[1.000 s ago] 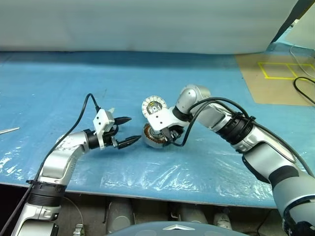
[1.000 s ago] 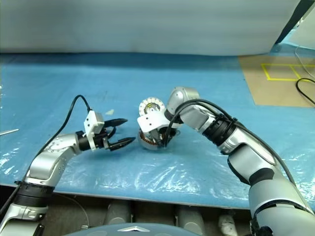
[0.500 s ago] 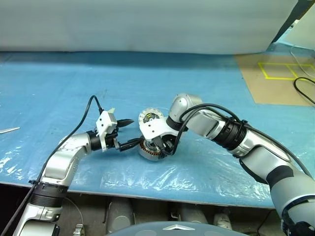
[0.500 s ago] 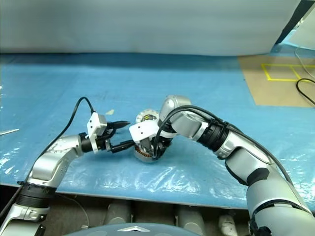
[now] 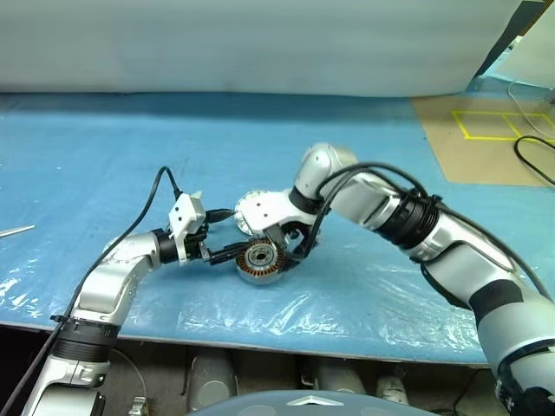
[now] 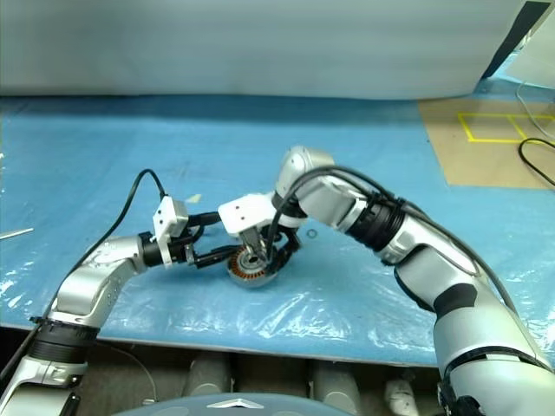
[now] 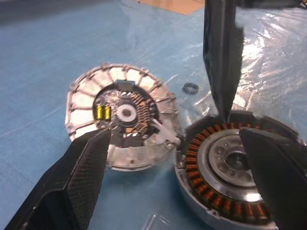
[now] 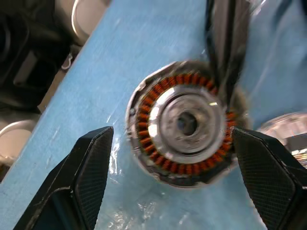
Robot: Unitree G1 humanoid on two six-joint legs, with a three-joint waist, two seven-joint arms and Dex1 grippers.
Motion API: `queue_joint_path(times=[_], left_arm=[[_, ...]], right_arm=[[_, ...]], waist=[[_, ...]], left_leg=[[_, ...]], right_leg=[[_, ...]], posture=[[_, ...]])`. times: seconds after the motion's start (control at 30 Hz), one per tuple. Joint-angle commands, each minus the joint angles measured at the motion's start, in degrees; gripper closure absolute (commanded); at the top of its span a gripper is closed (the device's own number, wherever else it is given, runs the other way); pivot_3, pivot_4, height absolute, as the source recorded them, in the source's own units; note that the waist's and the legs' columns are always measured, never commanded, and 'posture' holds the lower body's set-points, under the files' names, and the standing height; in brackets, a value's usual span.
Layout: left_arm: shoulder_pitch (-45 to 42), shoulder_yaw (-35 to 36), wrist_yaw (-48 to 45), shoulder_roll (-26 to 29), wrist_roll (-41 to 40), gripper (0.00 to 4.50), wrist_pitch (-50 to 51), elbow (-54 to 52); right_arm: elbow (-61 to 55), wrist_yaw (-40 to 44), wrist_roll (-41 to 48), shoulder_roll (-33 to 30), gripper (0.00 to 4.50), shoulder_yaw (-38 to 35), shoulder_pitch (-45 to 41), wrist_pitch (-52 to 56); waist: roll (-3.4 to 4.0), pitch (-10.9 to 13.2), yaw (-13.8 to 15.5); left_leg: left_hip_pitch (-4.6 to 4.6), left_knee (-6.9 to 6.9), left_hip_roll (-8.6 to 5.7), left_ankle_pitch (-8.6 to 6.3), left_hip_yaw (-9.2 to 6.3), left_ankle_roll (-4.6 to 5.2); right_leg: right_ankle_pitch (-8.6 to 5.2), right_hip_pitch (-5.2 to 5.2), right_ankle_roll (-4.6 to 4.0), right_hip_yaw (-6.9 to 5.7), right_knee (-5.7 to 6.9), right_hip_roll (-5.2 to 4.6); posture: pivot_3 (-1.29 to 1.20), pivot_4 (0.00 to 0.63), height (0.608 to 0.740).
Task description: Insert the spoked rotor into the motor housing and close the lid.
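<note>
The motor housing (image 5: pixel 258 260) lies on the blue sheet with its copper windings and silver hub facing up. My right gripper (image 8: pixel 171 133) hangs open just above it, one finger on each side. From the left, my left gripper (image 7: pixel 173 134) is level and wide open, its lower fingertip close to the housing's rim. The lid (image 7: pixel 91 96) lies flat right beside the housing (image 7: pixel 230 167), white segments and dark centre facing up. A black finger of the right gripper comes down to the housing's rim in the left wrist view. The spoked rotor is out of view.
A small metal ring (image 6: pixel 310 232) lies on the sheet to the right of the housing and a little behind it. The blue plastic-covered table (image 5: pixel 130 147) ends at a front edge near me. A brown board with yellow tape (image 5: pixel 486 130) is at the back right. A thin metal rod (image 5: pixel 16 230) lies far left.
My right gripper carried the housing toward the left gripper, set it down, then opened and rose off it. The left arm kept still.
</note>
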Motion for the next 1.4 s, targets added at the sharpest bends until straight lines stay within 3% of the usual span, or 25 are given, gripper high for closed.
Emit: queue_joint_path(times=[0.03, 0.2, 0.33, 0.47, 0.6, 0.73, 0.83, 0.93, 1.13, 1.4], left_arm=[[-1.5, -0.1, -0.9, 0.0, 0.1, 0.0, -1.1, 0.8], [-2.1, -0.1, -1.6, 0.2, -0.1, 0.0, -0.9, 1.2], [-1.7, 0.1, -2.7, 1.0, -1.1, 0.0, 0.3, -0.4], [0.2, 0.8, -3.4, 2.4, -3.5, 0.0, 3.1, -5.5], [4.8, 2.2, -4.2, 3.7, -7.6, 0.0, 4.7, -12.4], [9.9, 2.3, -4.1, 5.1, -9.1, 0.0, 5.4, -17.9], [10.8, 1.9, -2.8, 4.5, -8.7, 0.0, 4.9, -18.4], [11.3, 1.4, -0.7, 3.0, -7.2, 0.0, 3.4, -18.2], [11.7, 0.6, 1.9, 0.9, -4.6, 0.0, 0.9, -17.1], [14.0, 1.3, 2.8, 1.6, -4.8, 0.0, 1.1, -17.5]], right_arm=[[-1.7, 3.1, 5.8, -0.9, 0.36, -3.2, -4.2, 2.8], [-6.5, 3.1, 14.0, -6.7, 0.36, -5.8, -5.1, 7.2], [-10.0, 1.9, 17.7, -11.4, 0.36, -12.5, -0.7, 8.5], [-11.3, -9.0, 12.0, -16.4, 0.36, -21.0, 12.0, -4.3], [-15.2, -20.1, 10.3, -17.8, 0.36, -30.0, 26.1, -6.8], [-22.8, -32.5, 10.4, -15.1, 0.36, -38.8, 43.0, -5.8], [-27.6, -38.4, 14.0, -11.5, 0.36, -43.8, 49.1, 1.0], [-28.8, -44.6, 11.4, -9.0, 0.36, -43.7, 54.1, 1.8], [-24.2, -50.7, 10.1, -4.0, 0.36, -41.9, 56.8, 1.7], [-14.3, -55.4, 4.9, -0.7, 0.36, -39.1, 57.2, -4.9]], waist=[[0.0, 0.0, 0.0], [0.0, 0.0, 0.7], [-0.01, 0.0, 1.3], [-0.1, -0.1, 1.7], [-0.08, 0.0, 1.7], [-0.08, -0.1, 1.7], [0.01, 0.0, 1.3], [0.01, 0.0, 1.3], [0.02, 0.0, 1.3], [0.03, 0.0, 1.2]], left_leg=[[-0.01, 0.0, -0.01, 0.0, 0.0, 0.0], [-0.06, -0.01, -0.03, 0.0, 0.0, 0.0], [-0.04, -0.02, -0.01, 0.0, 0.0, -0.01], [-0.03, 0.0, -0.02, 0.0, 0.0, -0.02], [-0.03, -0.04, -0.06, 0.0, 0.02, -0.04], [-0.01, -0.18, -0.06, -0.01, 0.04, -0.06], [0.08, -0.19, -0.05, -0.01, 0.04, -0.06], [0.24, -0.16, -0.06, -0.01, 0.05, -0.05], [0.94, -0.22, -0.1, -0.02, 0.15, -0.03], [0.85, -0.57, -0.19, -0.02, 0.21, -0.07]], right_leg=[[0.01, 0.0, 0.01, 0.0, 0.0, 0.0], [0.09, 0.0, 0.15, -0.01, -0.05, -0.02], [0.09, 0.0, 0.16, -0.01, -0.04, -0.01], [0.09, 0.02, 0.15, 0.01, -0.05, -0.03], [0.1, 0.01, 0.18, 0.05, -0.08, -0.01], [0.09, -0.02, 0.19, 0.06, -0.15, 0.01], [0.08, -0.02, 0.2, 0.1, -0.15, 0.05], [-0.02, 0.06, 0.09, 0.21, -0.18, 0.07], [-0.18, 0.68, 0.41, 0.34, -0.27, 0.06], [-0.19, 0.65, 0.44, 0.45, -0.63, 0.07]], posture=[[0.0, 0.15, 0.74], [0.0, 0.15, 0.74], [0.0, 0.15, 0.74], [0.0, 0.15, 0.74], [0.0, 0.15, 0.74], [0.0, 0.15, 0.74], [0.0, 0.15, 0.74], [0.0, 0.15, 0.74], [0.0, 0.15, 0.74], [0.0, 0.15, 0.74]])
